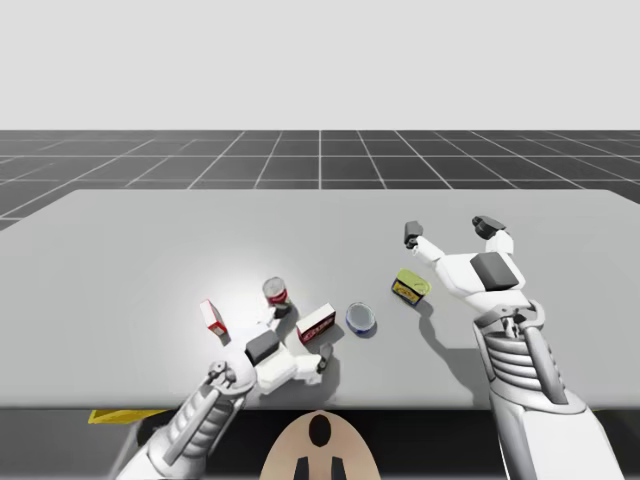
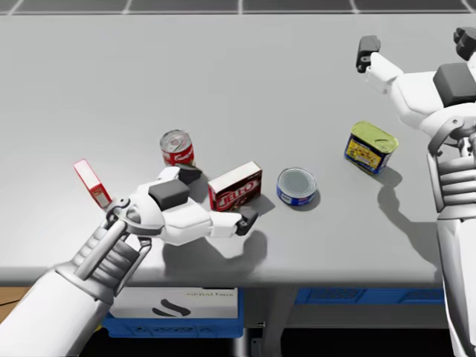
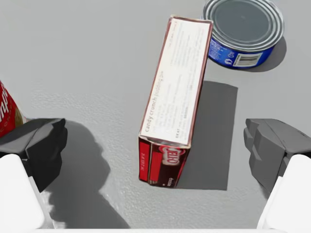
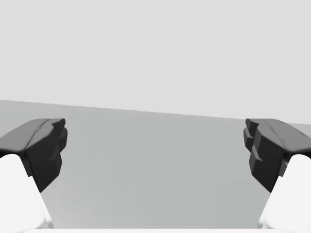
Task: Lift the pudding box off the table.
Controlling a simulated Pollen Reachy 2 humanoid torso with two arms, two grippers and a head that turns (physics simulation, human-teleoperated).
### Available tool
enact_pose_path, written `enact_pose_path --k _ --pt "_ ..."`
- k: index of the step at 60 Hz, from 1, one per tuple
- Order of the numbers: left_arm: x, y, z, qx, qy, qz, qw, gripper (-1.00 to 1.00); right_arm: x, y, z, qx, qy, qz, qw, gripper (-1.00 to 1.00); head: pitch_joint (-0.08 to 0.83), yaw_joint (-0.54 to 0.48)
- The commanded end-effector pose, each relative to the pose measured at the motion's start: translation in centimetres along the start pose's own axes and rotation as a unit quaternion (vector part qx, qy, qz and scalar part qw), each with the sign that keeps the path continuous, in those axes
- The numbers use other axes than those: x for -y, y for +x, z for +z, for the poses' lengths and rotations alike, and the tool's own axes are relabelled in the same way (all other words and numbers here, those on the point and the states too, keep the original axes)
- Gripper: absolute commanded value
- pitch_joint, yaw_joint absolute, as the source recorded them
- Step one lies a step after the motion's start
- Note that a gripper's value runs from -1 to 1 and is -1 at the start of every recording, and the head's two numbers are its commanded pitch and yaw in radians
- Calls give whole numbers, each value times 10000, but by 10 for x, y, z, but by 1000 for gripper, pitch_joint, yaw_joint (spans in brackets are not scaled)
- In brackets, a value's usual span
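Dark fingers (image 3: 44,148) of my left gripper (image 3: 155,145) stand wide apart, flanking the pudding box (image 3: 176,82) without touching it, seemingly lined up to close across its narrow width. It rests on edge on the table (image 3: 87,58), blue can (image 3: 243,29) just beyond, red can (image 3: 6,114) beside one finger. My right gripper (image 1: 449,230), also spread wide, hangs well apart, out of the way.
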Motion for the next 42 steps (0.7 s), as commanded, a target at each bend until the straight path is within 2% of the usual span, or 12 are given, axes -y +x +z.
enact_pose_path --k 1,25,28,29,30,31,32,35,42 --pt "5 13 -20 78 6 75 9999 -1000 0 0 0 8 1 1 10000 -1000 738 2" --pt "19 17 -39 57 -103 16 9999 -967 0 1 1 38 2 6 10000 -1000 738 -7" --pt "21 15 -39 38 -122 4 9999 -798 1 1 1 39 4 7 10000 -1000 737 -8" --pt "21 14 -38 38 -105 -10 9999 -582 1 1 1 41 4 7 10000 -1000 736 -8" --pt "22 13 -38 47 -110 -17 9999 8 1 1 1 41 2 5 10000 -1000 736 -8" --pt "22 12 -37 67 -90 -42 9999 315 1 1 1 40 1 5 10000 -1000 735 -8" --pt "22 12 -37 53 -118 -53 9999 905 1 1 1 39 0 7 10000 -1000 734 -8" --pt "24 11 -35 64 -92 -85 9999 1000 0 1 1 34 -1 13 10000 -1000 731 -8" --pt "26 11 -33 101 -62 -145 9998 1000 0 1 1 31 -4 15 10000 -1000 708 -6"
